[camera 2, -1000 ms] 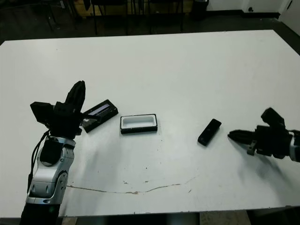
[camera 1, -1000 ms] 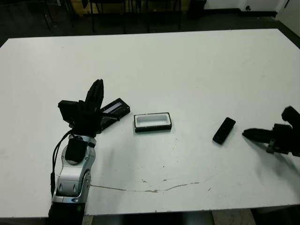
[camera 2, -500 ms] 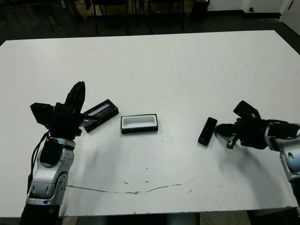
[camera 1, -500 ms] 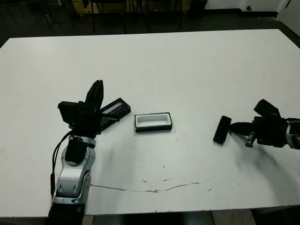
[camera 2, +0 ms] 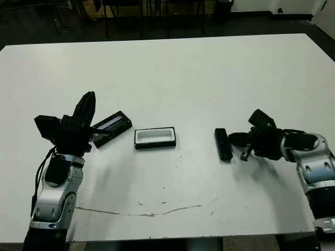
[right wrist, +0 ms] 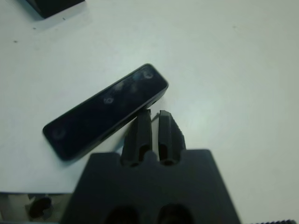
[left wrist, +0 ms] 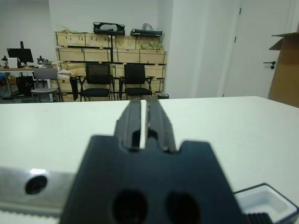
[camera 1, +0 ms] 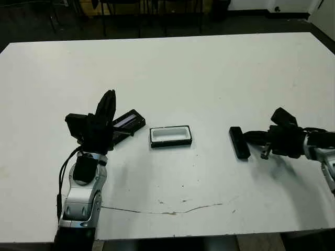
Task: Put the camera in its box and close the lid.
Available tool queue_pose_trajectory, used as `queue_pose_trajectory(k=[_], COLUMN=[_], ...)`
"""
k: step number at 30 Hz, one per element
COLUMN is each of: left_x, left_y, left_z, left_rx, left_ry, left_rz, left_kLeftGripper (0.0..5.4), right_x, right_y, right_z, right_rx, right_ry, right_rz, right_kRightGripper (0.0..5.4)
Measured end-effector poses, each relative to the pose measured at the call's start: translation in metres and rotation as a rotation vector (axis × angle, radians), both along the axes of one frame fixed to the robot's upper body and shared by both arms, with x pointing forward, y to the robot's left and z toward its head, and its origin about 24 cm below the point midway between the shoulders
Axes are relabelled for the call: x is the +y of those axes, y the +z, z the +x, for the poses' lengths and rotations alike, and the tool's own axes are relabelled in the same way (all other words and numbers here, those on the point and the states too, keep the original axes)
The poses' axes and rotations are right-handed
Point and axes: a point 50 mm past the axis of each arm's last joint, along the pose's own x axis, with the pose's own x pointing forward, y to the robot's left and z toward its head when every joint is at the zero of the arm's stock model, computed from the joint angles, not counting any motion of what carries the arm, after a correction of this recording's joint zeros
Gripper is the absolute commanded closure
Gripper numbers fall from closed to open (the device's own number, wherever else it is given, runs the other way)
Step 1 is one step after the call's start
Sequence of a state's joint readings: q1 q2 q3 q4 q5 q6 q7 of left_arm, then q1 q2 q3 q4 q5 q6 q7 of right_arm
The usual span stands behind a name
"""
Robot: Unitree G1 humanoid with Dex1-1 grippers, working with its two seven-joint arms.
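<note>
The black camera (camera 1: 238, 142) lies flat on the white table, right of the box (camera 1: 170, 136), with a gap between them. My right gripper (camera 1: 251, 137) is shut, and its fingertips (right wrist: 152, 115) touch the camera's (right wrist: 105, 112) long side; nothing is between them. The box stands open with its white inside showing. The lid (camera 1: 128, 121), black with a grey stripe, lies just left of the box. My left gripper (camera 1: 107, 103) is shut and points up above the table, beside the lid's near end, holding nothing.
A thin brown crack line (camera 1: 172, 212) runs across the table near its front edge. Chairs (left wrist: 112, 79) and stacked wooden crates (left wrist: 107, 46) stand beyond the far edge. A corner of the box (right wrist: 53, 5) shows in the right wrist view.
My right gripper has swept left and pushed the camera toward the box, turning it so its far end now leans left. The left arm, box and lid stayed put.
</note>
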State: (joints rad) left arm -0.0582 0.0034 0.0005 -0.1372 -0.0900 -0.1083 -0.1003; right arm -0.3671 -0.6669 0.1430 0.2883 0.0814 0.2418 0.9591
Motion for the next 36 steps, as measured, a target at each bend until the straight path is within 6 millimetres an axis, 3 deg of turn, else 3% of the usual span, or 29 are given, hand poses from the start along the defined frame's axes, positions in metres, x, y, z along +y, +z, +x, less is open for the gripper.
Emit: queue_pose_trajectory(k=[12, 19, 24, 30, 33, 36], left_x=[0.0, 0.0, -0.001, -0.001, -0.001, -0.001], left_y=[0.0, 0.0, 0.0, 0.0, 0.0, 0.0], left_z=[0.0, 0.0, 0.0, 0.0, 0.0, 0.0], left_rx=[-0.005, -0.006, -0.005, -0.004, -0.004, -0.002], left_ry=[0.004, 0.004, 0.005, 0.007, 0.005, 0.005], left_rz=[0.003, 0.003, 0.001, 0.0, -0.002, -0.002], left_kLeftGripper=[5.39, 5.39, 5.39, 5.39, 5.39, 5.4], right_x=[0.014, 0.002, -0.009, 0.0, 0.007, 0.014], right_y=[0.001, 0.011, 0.037, 0.071, 0.077, 0.074], right_z=[0.005, 0.008, 0.008, -0.005, -0.015, -0.028], right_rx=[-0.011, -0.077, -0.204, -0.383, -0.425, -0.425], right_ry=[-0.004, -0.108, -0.304, -0.411, -0.427, -0.442], right_rz=[0.008, 0.044, 0.149, 0.386, 0.555, 0.581], right_kRightGripper=[5.4, 5.4, 5.4, 5.4, 5.4, 5.08])
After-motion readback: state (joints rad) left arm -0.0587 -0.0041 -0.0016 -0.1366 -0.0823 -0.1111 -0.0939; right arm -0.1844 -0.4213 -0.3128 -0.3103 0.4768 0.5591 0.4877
